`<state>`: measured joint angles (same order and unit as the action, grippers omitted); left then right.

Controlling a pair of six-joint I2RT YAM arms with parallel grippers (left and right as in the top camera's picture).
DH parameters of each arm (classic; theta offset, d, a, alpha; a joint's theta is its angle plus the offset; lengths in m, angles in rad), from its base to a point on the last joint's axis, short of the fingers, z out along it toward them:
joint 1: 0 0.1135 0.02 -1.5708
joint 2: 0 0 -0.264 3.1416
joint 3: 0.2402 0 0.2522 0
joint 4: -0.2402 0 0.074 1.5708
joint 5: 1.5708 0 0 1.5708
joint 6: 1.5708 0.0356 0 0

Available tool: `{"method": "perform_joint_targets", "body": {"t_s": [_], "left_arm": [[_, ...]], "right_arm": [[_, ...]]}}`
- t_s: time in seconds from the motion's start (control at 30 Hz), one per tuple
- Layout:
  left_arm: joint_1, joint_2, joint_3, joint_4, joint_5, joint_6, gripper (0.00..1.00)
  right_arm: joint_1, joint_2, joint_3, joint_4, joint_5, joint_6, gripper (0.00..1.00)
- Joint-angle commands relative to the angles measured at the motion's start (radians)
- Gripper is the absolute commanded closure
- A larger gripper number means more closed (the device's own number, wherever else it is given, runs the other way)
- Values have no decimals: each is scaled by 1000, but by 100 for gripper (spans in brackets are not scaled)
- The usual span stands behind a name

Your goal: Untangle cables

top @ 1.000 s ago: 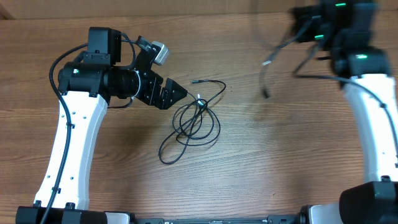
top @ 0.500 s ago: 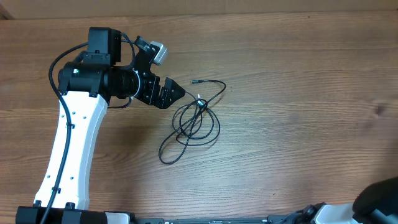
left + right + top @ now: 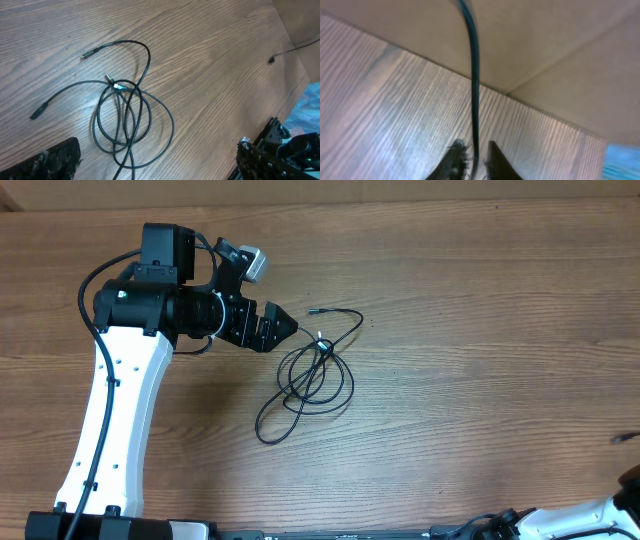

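Peering along a thin black flexible cable (image 3: 474,90), blurred, running from the top edge down into the narrow gap of the right gripper (image 3: 474,164). Flanking it closely with two dark fingertips (image 3: 456,157) — pinching or only brushing, impossible to tell. Hovering over a pale wood-grain tabletop (image 3: 380,110) — facing a plain beige wall (image 3: 545,45).

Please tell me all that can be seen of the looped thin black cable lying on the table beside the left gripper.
The cable bundle is thin black cord, rubbery-looking, lying slack and flat on the wooden table. Several round loops overlap and cross at one knot-like spot. Three ends show: a silvery plug lying clear of the loops, a pale-tipped plug on the crossing, and a black end toward the open left gripper, which seems not to touch it. One cord or two, I cannot tell.
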<state>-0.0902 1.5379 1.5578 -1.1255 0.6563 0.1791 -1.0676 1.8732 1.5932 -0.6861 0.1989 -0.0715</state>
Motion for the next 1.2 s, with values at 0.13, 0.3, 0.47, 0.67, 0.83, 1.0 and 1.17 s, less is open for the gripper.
{"method": "perform_joint_targets", "body": {"t_s": [0.13, 0.3, 0.47, 0.67, 0.83, 1.0, 1.17], "left_arm": [[-2, -21, 16, 16, -2, -31, 0], [-2, -21, 16, 19, -2, -31, 0], [-2, -21, 16, 19, -2, -31, 1], [-2, -21, 16, 19, -2, -31, 1], [-2, -21, 16, 5, -2, -30, 1], [-2, -21, 16, -1, -3, -30, 0], [-2, -21, 16, -17, -3, -30, 0]], "right_arm": [[-5, -16, 18, 0, 10, 37, 0], [21, -24, 18, -82, 6, 135, 0], [95, -72, 18, -125, -59, 136, 0], [241, -158, 18, -182, -349, 282, 0], [423, -164, 15, -298, -699, 387, 0], [668, -162, 11, -372, -739, 386, 0], [901, -162, 11, -385, -711, 386, 0]]}}
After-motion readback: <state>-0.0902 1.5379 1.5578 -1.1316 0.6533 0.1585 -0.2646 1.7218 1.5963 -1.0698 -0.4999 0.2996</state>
